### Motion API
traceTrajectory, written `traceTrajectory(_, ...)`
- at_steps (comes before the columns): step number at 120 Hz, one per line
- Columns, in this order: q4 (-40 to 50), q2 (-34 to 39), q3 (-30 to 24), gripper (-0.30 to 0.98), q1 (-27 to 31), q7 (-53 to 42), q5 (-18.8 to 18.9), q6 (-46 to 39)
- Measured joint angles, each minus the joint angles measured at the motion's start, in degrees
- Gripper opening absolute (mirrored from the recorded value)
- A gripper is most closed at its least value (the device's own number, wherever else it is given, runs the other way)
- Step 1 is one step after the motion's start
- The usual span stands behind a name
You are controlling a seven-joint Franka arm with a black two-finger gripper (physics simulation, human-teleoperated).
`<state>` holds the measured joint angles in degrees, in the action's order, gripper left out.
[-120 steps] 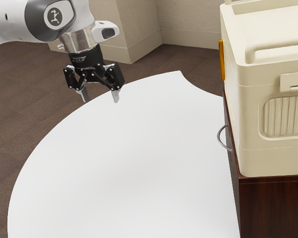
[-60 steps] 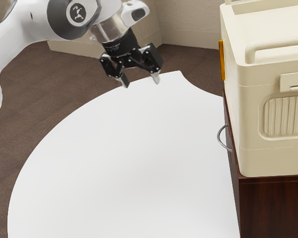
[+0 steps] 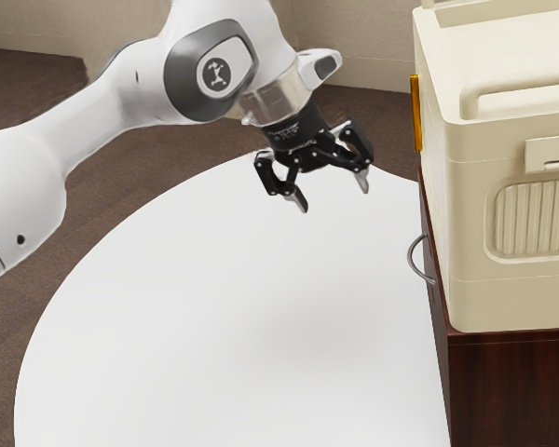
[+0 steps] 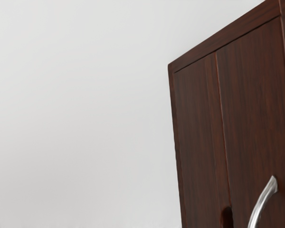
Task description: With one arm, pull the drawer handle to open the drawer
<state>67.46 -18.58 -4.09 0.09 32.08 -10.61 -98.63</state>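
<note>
Black robot fingers (image 3: 301, 199) spread wide and empty over a white surface (image 3: 242, 317), well apart from a curved metal handle (image 3: 413, 256). The handle is on the front of a dark wooden cabinet (image 3: 512, 382) at the exterior view's right — a large cream box (image 3: 470, 223) sits on top.
</note>
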Motion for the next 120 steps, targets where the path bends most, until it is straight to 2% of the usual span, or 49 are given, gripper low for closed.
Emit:
traceTrajectory(15,1.6,-2.8,-0.2,0.68,-0.2,2.1,-5.4,-5.9)
traceTrajectory(29,4.9,-2.0,-0.2,0.66,-0.3,3.7,-8.1,-9.6)
traceTrajectory(66,9.8,0.4,-0.8,0.41,-0.1,6.4,-11.1,-15.1)
traceTrajectory(94,16.6,4.1,-2.0,0.33,-0.2,6.9,-12.4,-17.1)
traceTrajectory(120,18.0,4.0,-3.2,0.26,-0.3,6.4,-13.3,-18.2)
